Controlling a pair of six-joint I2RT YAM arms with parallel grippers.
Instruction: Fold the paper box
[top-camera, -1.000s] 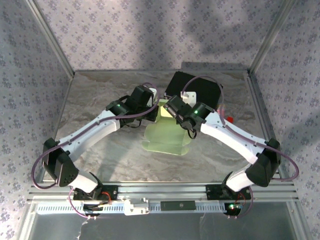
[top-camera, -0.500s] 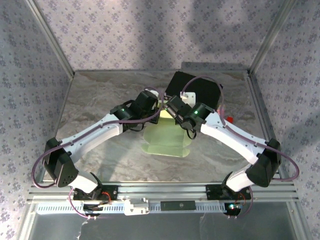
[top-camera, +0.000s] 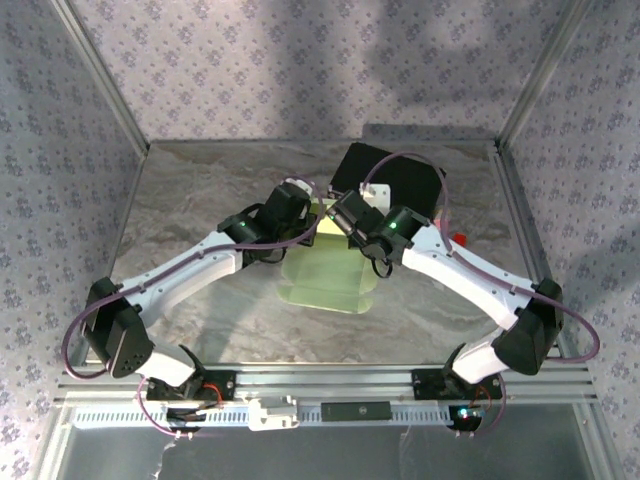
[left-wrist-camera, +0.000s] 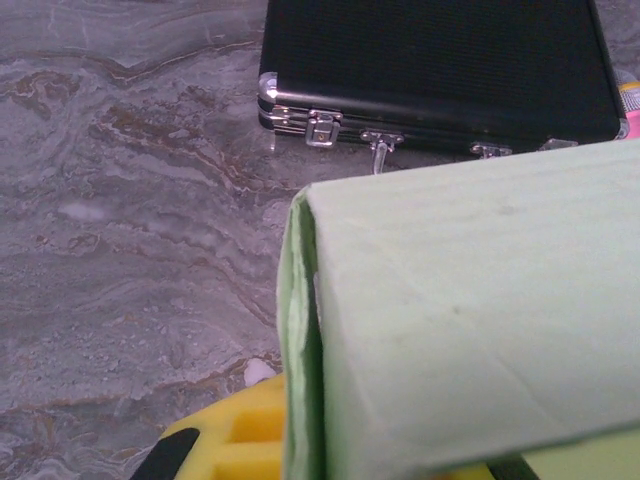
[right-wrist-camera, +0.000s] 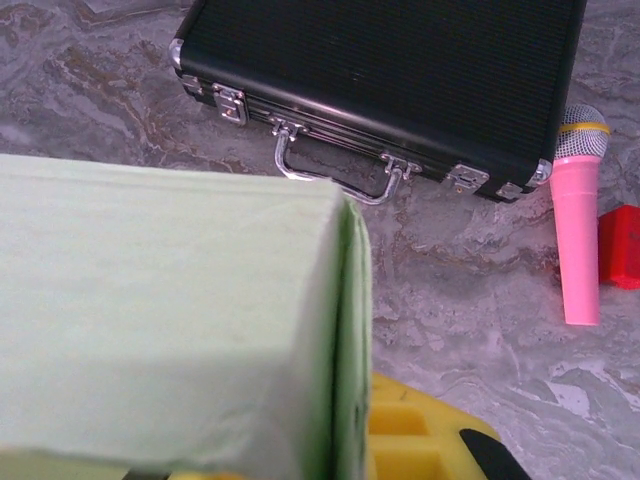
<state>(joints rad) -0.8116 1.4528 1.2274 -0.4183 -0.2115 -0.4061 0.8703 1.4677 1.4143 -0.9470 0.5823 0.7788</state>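
The paper box (top-camera: 325, 272), pale green card, lies partly folded in the middle of the table with its far end raised between both arms. My left gripper (top-camera: 305, 217) is shut on the box's left side wall (left-wrist-camera: 300, 350); a yellow finger (left-wrist-camera: 225, 440) shows beside that wall, and the top panel (left-wrist-camera: 470, 300) hides the other. My right gripper (top-camera: 342, 220) is shut on the right side wall (right-wrist-camera: 352, 340), with one yellow finger (right-wrist-camera: 415, 440) outside it and the green panel (right-wrist-camera: 160, 320) spreading left.
A black case (top-camera: 392, 180) with metal latches and a handle (right-wrist-camera: 335, 178) lies just behind the box. A pink toy microphone (right-wrist-camera: 578, 235) and a red block (right-wrist-camera: 622, 245) lie to its right. Metal frame posts and patterned walls close the table in.
My left gripper loosened for a moment and closed again on the card, shifting slightly at the box's far end. The right arm has held still.
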